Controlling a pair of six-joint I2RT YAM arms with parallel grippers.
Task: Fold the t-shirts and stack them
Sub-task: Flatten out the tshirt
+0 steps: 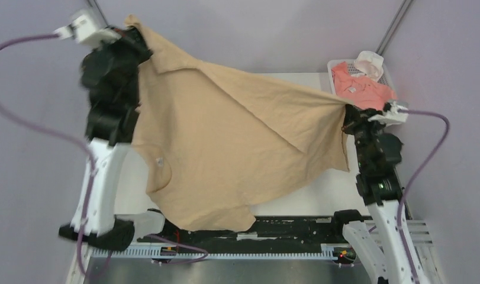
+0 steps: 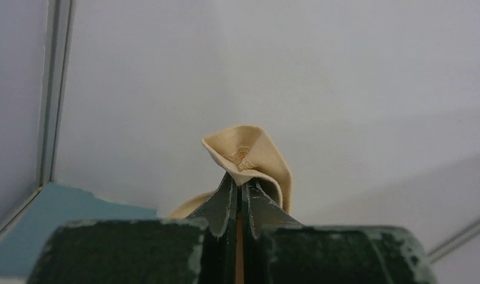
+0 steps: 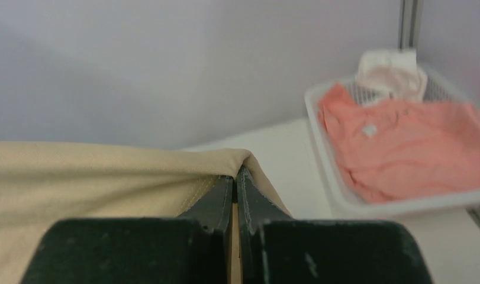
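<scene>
1. The tan t-shirt (image 1: 225, 148) is up in the air, stretched like a sheet between the two arms over the middle of the table (image 1: 326, 192). Its lower edge droops toward the near side, by the arm bases.
2. The left gripper (image 2: 240, 184) is raised high at the far left, jaws clenched tight on one corner of the shirt. A little curl of tan cloth pokes out past the fingertips.
3. The right gripper (image 3: 236, 174) sits lower on the right, jaws pinched together on another edge of the same shirt, with the cloth pulled taut off to its left.
4. Just beyond the right gripper, in the far right corner, there's a white basket (image 3: 403, 205). A salmon-pink t-shirt (image 3: 403, 148) is crumpled inside it, plus a pale whitish cloth (image 1: 370, 62) at its far edge.
</scene>
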